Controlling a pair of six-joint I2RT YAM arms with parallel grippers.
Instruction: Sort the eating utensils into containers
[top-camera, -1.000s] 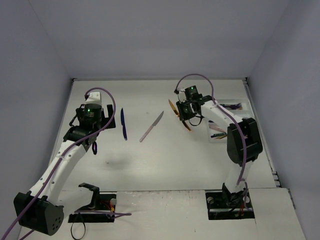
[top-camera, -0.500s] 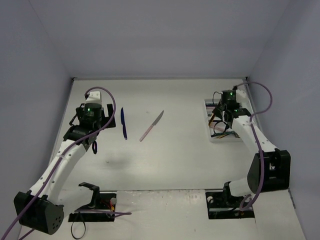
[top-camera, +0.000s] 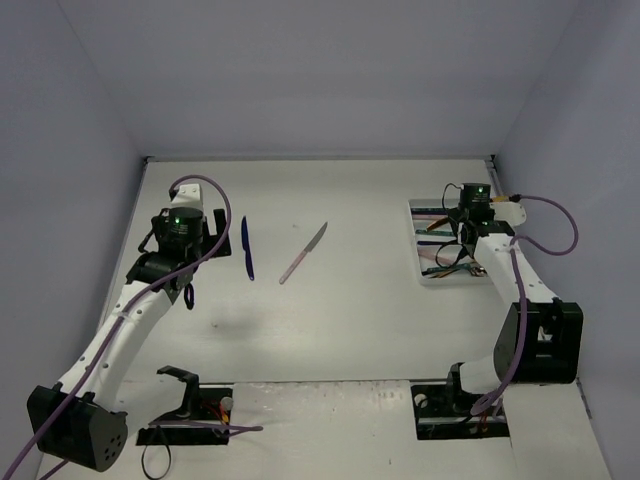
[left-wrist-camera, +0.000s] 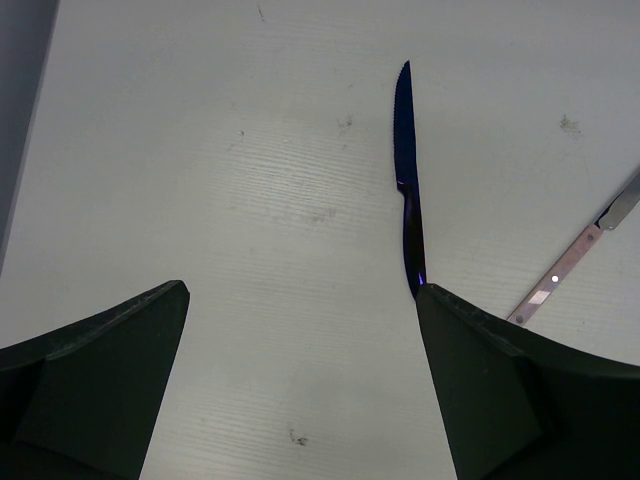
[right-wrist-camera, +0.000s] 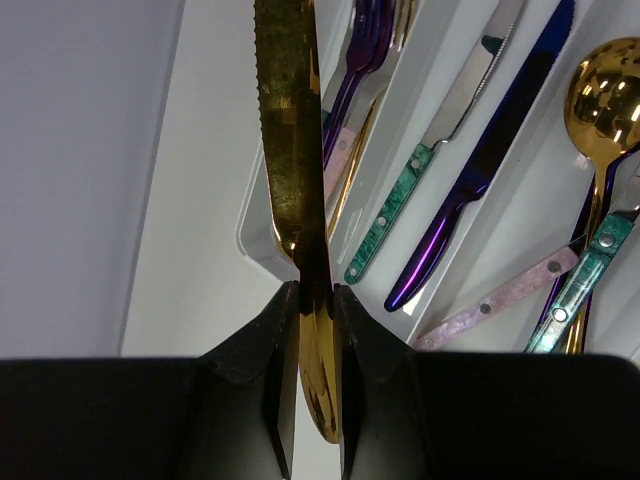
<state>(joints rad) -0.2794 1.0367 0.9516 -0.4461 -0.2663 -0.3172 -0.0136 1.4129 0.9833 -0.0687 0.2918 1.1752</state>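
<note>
My right gripper (right-wrist-camera: 315, 300) is shut on a gold knife (right-wrist-camera: 290, 130), whose serrated blade sticks out over the back end of the white tray (right-wrist-camera: 262, 250). In the top view that gripper (top-camera: 466, 232) hangs over the tray (top-camera: 418, 215). The tray's compartments hold a purple fork (right-wrist-camera: 352, 70), a teal-handled knife (right-wrist-camera: 425, 165), a dark blue knife (right-wrist-camera: 480, 170) and a gold spoon (right-wrist-camera: 605, 95). At the left of the table my left gripper (left-wrist-camera: 302, 292) stands open and holds nothing. Another dark blue knife (left-wrist-camera: 406, 190) (top-camera: 246, 248) lies just ahead of its right finger. A pink-handled silver knife (top-camera: 303, 252) lies further right.
Walls close off the table at the back and on both sides. The tray sits close to the right wall. A pink-handled utensil (right-wrist-camera: 500, 300) and a teal-handled one (right-wrist-camera: 585, 285) also lie in the tray. Black mounts (top-camera: 190, 400) stand by the arm bases.
My right arm has swung from the middle of the table to the right with the gold knife and now holds it over the tray. The left arm has not moved.
</note>
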